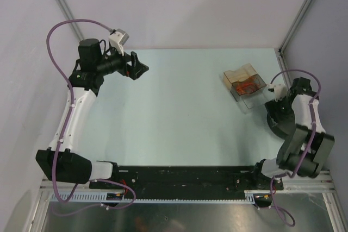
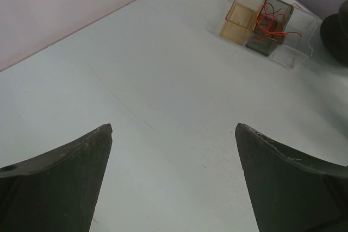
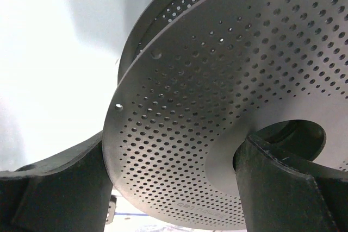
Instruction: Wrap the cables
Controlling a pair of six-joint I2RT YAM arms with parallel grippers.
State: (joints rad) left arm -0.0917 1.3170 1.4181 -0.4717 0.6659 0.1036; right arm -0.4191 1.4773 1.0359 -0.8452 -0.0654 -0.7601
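The cables [image 2: 270, 21] are hair-thin red-orange wires, curled into one loose tangle. The number of strands cannot be told. They lie in and spill over the rim of the middle box [image 2: 265, 42], a dark see-through one, at the far right of the pale bench [image 1: 179, 118]. There are three small boxes touching in a row: an amber box [image 2: 242, 14], the middle box with the wires, and a clear box [image 2: 298, 39].

There is one black spool [image 3: 217, 80], just beside the boxes on the side nearer the right arm. Two perforated flanges of it show in the right wrist view.

There are two hands. The left hand [image 2: 174, 129] is released, its fingers spread wide over bare bench at the far left, well apart from the boxes and holding nothing. The right hand [image 3: 173, 137] is close up against the spool, a finger on each side of the near flange. Whether it is grasping the flange I cannot tell.
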